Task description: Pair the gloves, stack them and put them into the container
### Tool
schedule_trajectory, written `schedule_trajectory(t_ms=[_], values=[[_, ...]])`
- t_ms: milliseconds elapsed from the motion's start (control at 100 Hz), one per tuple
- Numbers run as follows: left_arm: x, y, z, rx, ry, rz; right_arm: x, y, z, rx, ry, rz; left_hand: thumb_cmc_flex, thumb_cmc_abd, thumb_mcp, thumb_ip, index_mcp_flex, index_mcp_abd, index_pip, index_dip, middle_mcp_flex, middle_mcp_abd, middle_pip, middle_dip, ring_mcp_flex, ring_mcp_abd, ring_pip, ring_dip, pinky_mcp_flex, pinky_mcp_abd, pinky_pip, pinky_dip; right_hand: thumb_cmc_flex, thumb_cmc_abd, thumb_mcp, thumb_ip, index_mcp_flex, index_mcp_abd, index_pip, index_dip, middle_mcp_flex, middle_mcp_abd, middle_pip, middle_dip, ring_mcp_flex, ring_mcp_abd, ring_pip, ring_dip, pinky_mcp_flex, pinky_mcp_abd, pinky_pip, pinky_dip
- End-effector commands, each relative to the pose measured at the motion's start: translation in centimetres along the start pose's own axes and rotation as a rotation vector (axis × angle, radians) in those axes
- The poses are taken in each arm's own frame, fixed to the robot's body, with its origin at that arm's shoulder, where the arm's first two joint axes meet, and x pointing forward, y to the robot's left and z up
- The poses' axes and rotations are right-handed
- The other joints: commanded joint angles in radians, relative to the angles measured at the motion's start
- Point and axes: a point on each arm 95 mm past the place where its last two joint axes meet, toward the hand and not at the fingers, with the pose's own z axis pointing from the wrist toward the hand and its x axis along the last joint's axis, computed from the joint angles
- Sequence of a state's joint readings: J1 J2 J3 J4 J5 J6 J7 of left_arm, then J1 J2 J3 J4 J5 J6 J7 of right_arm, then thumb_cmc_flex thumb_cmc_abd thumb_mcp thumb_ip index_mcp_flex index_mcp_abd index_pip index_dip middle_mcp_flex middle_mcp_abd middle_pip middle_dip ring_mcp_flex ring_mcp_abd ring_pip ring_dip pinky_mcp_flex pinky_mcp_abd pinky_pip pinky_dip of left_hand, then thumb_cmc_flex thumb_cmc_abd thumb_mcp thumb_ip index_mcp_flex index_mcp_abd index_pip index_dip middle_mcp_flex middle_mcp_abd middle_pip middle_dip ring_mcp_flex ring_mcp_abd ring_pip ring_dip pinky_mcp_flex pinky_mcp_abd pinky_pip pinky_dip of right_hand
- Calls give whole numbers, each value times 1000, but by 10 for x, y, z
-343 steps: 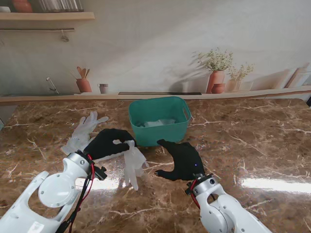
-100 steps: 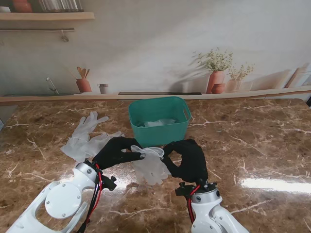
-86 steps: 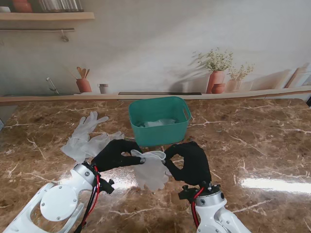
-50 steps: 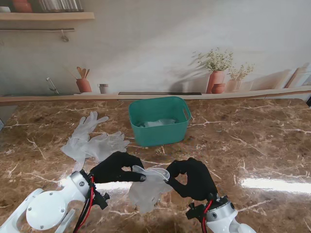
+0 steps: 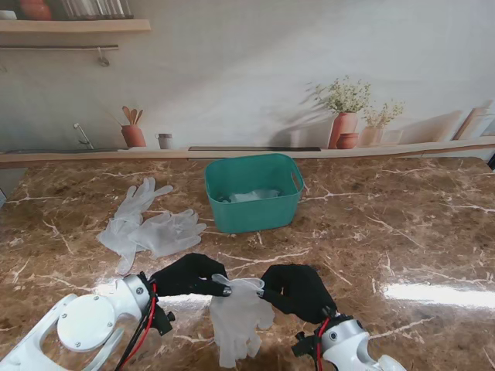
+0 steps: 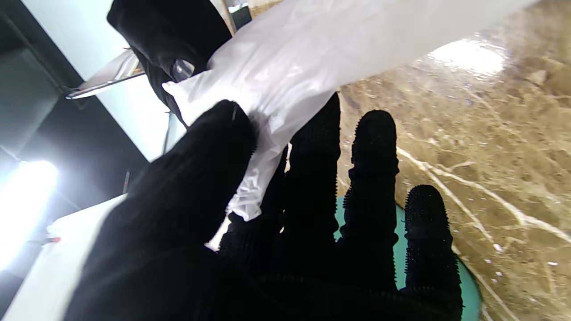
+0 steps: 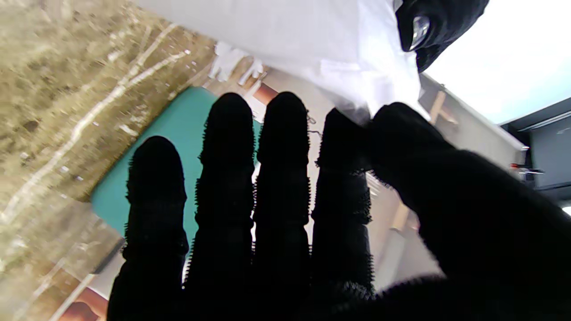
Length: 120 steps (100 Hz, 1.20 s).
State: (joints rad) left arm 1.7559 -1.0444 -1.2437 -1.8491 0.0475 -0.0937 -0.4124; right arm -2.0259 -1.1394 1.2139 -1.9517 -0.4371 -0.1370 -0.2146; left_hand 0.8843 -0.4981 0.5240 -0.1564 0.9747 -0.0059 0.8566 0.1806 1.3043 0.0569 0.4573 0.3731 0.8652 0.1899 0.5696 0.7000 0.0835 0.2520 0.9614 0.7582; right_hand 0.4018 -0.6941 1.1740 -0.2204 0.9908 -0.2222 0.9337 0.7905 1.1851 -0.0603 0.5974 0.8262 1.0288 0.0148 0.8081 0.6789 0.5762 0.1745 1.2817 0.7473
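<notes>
Stand view: brown marble tabletop [image 5: 402, 232] before a kitchen-print backdrop. A teal container [image 5: 254, 192] stands at centre, farther from me, with pale material inside. Two translucent gloves [image 5: 151, 228] lie overlapped to its left. The left hand [image 5: 189, 274] and right hand [image 5: 294, 290] each pinch one side of the cuff of a third glove [image 5: 236, 317], which hangs limp between them, nearer to me than the container.

Left wrist view: thumb [image 6: 209, 147] and index finger clamp the bunched film [image 6: 285, 76]; other fingers extended.

Right wrist view: thumb [image 7: 401, 129] and index finger [image 7: 341, 133] nip the cuff edge [image 7: 357, 58]; remaining fingers straight.

Judgement: thin, very light, floppy, probably slick; it will drape and fold unpredictably. The cuff rim, held on both sides, looks like the soundest hold.
</notes>
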Motion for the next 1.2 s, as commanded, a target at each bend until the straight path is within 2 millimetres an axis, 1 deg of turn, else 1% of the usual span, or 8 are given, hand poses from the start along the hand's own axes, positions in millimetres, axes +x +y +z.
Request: schedule_trajectory(t_ms=[0,300,540,760,1090,1120,1140,1190], values=[[-11,-1,6,5,-33,0,-15,-4,9,25,-49,-7,25,31,-27,-16,-14,-22,-16,14,42,-2,28,-10,10,2,21,-7,-18,-14,21,-10,15,-2,34,4,12,-14,32,-11,22,3,-8,6,22,-2,5,16,-14,-6,36,13],[-26,-11,46,146,-97,206,-44,-5,55,0,-114,-77,18,23,-17,-7,-10,-50,-15,27,33,-3,49,3,13,10,33,4,0,-10,68,17,11,0,35,-4,10,-13,37,-15,12,3,1,16,4,-6,28,24,-27,-13,47,11],[-36,-16,75,214,-128,381,-61,-5,84,-25,-155,-175,-2,25,0,-11,-11,-71,-18,30,27,-15,49,9,7,4,33,7,5,-6,91,32,7,6,35,-9,6,-17,37,-12,9,3,7,19,-2,-9,39,25,-29,-17,53,9],[-50,-17,94,212,-170,468,-74,-12,97,-50,-203,-289,-14,18,11,-14,-13,-75,-19,26,30,-20,50,12,11,6,37,10,10,-7,97,35,4,13,28,-8,-1,-15,35,-9,2,1,20,23,-6,-8,51,25,-29,-19,57,7],[-60,-15,111,227,-235,538,-88,-15,112,-64,-240,-411,-26,11,33,-18,-12,-74,-14,18,31,-23,50,15,8,10,44,12,14,-9,104,36,6,25,13,-4,-9,-13,31,-9,-9,1,34,20,-12,-11,59,24,-31,-23,57,3],[-61,-15,112,229,-239,541,-89,-15,114,-63,-243,-419,-29,11,35,-19,-15,-74,-19,12,20,-24,45,14,-2,11,40,11,13,-10,105,36,5,26,12,-4,-9,-13,31,-9,-11,0,35,20,-13,-11,59,23,-31,-23,57,3],[-61,-14,112,230,-243,544,-90,-16,114,-62,-245,-425,-34,10,44,-22,-18,-70,-27,1,11,-24,36,11,-5,-7,31,4,11,-10,104,34,5,27,11,-4,-10,-14,30,-9,-12,0,35,19,-13,-12,59,23,-31,-24,57,2],[-62,-14,113,232,-256,552,-91,-16,116,-62,-251,-439,-49,-1,67,-29,-54,-49,-102,-5,-42,-21,-23,15,-46,-11,-21,-25,2,-17,95,22,5,28,8,-3,-17,-14,24,-12,-15,-2,37,18,-16,-14,58,22,-34,-26,55,1]])
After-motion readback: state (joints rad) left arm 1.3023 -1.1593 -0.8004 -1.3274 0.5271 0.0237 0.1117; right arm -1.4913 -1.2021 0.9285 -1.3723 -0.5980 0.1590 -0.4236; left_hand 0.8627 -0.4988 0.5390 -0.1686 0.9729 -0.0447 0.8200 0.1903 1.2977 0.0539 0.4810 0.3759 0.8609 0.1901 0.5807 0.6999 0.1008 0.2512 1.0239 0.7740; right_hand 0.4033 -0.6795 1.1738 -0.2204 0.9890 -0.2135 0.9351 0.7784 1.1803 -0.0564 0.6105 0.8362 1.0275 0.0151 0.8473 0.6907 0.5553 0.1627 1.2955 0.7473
